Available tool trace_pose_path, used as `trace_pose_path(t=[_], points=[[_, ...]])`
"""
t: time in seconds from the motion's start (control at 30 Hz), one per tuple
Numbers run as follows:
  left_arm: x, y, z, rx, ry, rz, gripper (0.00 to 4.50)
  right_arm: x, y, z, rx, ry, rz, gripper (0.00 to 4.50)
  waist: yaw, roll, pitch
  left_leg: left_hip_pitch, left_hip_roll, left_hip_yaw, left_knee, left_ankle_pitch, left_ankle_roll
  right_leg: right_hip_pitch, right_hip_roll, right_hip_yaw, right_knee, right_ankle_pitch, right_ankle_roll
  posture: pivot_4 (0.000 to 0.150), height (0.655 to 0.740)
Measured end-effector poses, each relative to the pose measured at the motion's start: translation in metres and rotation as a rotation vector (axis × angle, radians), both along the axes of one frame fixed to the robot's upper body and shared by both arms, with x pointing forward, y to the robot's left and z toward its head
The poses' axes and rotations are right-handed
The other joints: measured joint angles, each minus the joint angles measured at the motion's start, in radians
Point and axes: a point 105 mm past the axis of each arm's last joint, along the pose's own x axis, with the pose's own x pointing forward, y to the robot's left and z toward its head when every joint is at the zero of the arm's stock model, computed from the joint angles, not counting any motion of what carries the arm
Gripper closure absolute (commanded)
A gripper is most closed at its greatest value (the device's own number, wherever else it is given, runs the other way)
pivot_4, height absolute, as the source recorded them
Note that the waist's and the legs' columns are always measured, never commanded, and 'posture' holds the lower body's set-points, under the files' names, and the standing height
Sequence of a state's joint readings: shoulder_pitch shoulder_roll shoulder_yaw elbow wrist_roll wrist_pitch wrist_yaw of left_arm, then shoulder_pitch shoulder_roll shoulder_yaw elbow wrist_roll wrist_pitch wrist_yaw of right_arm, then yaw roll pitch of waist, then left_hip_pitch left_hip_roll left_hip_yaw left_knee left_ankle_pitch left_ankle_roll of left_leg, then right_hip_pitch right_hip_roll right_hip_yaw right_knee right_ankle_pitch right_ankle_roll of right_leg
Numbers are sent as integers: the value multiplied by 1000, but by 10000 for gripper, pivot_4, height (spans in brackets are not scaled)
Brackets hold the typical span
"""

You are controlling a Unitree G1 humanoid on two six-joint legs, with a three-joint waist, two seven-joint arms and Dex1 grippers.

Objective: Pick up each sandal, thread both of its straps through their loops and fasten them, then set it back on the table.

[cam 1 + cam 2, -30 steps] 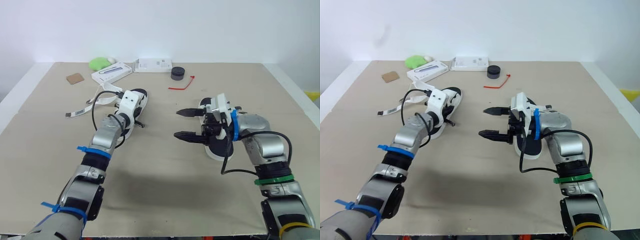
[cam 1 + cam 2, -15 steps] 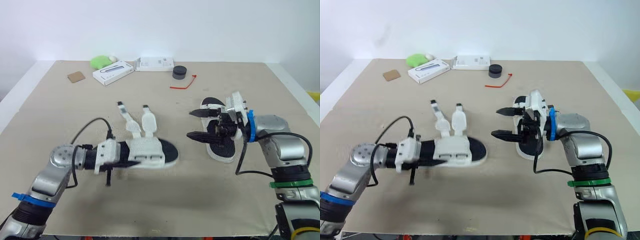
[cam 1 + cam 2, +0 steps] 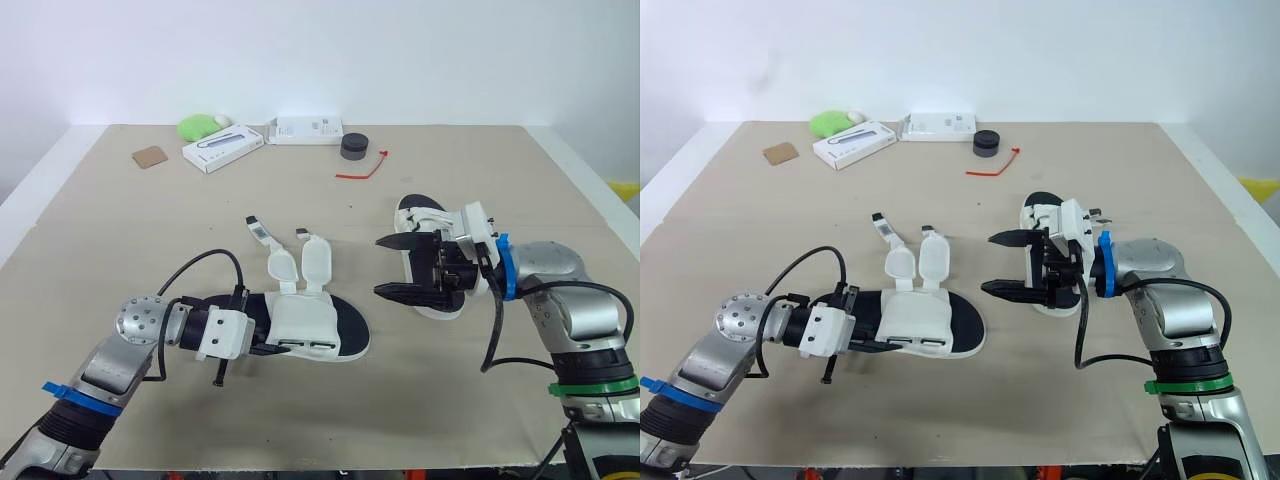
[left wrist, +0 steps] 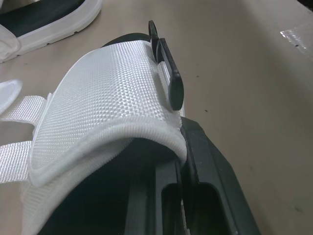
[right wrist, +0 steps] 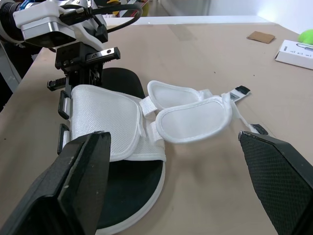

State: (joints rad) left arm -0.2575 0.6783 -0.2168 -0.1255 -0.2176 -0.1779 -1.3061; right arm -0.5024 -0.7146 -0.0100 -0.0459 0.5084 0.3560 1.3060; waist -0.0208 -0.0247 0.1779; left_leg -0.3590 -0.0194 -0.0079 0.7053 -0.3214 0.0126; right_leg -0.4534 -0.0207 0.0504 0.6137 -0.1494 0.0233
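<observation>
Here, on the beige worktop (image 3: pixel 330 430) before a white wall (image 3: pixel 320 50), the left claw (image 3: pixel 262 348) grips the near sandal (image 3: pixel 325 320), its straps loose. The right claw (image 3: pixel 388 267) gapes wide beside the second sandal (image 3: pixel 420 213). White boxes (image 3: pixel 222 147) line the far edge.

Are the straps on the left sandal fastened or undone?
Undone: both straps lie spread flat beyond the sandal, outside its loops.

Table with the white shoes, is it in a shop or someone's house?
Most likely a robot lab or test room: a plain table against a bare white wall, and the left gripper holding a sandal.
</observation>
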Motion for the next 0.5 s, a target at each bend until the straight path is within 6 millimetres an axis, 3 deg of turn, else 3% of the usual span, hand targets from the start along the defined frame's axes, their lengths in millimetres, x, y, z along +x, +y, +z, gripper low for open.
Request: trace_pose_path(t=[0.43,0.47,0.5], points=[[-2,-1,0,-7,45,40,44491,3,-1,0,0,-10,0,0,0,0,0,0,0,0,0,0,0,0,0,0,0,0,0,1500,7400],[-2,0,0,-7,62,43,38699,3,-1,0,0,-11,0,0,0,0,0,0,0,0,0,0,0,0,0,0,0,0,0,1500,7400],[-3,0,0,-4,71,44,36698,3,-1,0,-1,-12,1,0,0,0,0,0,0,0,0,0,0,0,0,0,0,0,0,1500,7400]])
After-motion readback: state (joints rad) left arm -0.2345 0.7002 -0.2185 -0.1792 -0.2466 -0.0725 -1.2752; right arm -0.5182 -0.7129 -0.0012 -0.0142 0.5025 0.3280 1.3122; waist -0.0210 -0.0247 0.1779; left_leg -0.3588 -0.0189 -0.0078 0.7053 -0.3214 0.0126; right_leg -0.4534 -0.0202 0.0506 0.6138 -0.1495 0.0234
